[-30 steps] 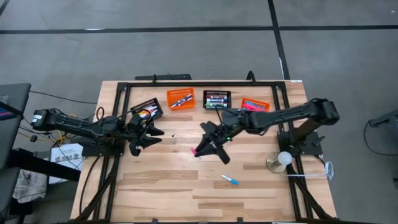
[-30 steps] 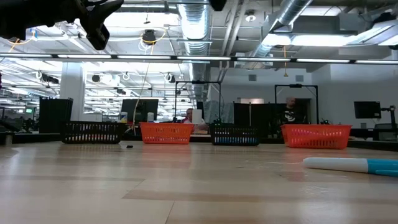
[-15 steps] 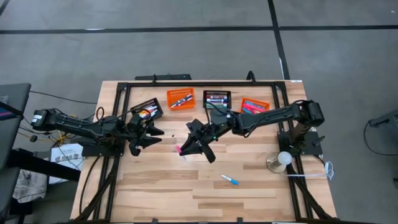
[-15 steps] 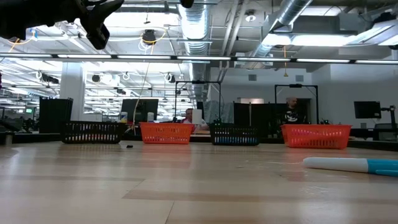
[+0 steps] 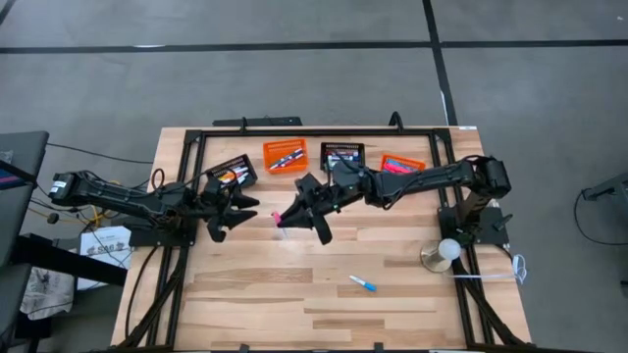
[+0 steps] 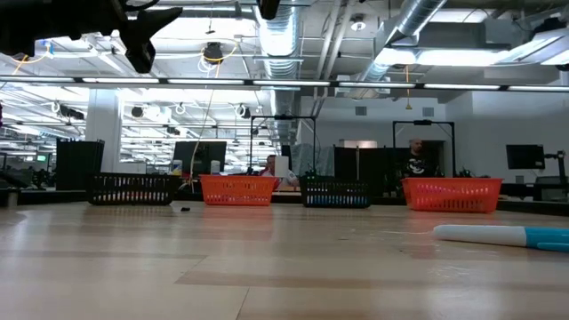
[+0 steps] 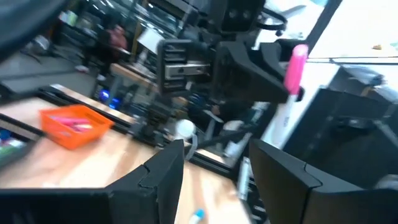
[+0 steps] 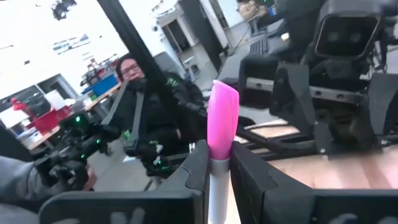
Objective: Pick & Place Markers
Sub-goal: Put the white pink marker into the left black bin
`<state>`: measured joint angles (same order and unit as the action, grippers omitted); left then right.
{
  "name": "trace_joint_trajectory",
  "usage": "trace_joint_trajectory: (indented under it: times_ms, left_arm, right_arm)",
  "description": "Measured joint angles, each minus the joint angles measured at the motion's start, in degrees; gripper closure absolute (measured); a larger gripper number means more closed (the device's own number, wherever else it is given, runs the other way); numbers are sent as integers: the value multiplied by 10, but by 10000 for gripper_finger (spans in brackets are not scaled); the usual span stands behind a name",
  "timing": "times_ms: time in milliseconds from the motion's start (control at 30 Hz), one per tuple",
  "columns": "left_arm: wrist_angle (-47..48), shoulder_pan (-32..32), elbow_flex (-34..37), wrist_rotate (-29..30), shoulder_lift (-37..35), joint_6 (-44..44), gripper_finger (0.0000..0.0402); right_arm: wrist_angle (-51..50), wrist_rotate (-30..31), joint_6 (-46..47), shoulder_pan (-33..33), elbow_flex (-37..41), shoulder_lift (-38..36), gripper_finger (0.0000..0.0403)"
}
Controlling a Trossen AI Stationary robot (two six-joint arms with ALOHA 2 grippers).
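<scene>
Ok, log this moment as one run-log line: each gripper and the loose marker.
right gripper: shut on pink marker, mid-table, facing left gripper | left gripper: open, empty, near black basket | blue-white marker: lying on table

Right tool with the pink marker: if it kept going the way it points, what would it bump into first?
Probably the left tool. The right tool, shut on the pink marker, points straight toward it, and nothing shows between them. Their heights are hard to judge, so it might pass by.
</scene>
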<state>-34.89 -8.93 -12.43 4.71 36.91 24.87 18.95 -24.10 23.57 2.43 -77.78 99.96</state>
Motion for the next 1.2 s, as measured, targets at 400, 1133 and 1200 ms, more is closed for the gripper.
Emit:
trace_joint_trajectory:
  times_ms: [400, 1133, 1200]
  left_arm:
    - [-5, -1, 0, 39, 40, -48, 221]
    - [-95, -1, 0, -64, 88, 11, 221]
    - [-96, -1, 0, -61, 89, 12, 221]
  right_arm:
    - [25, 33, 5, -21, -3, 30, 368]
    - [43, 32, 20, -62, -3, 72, 368]
    - [45, 32, 26, -58, -3, 72, 365]
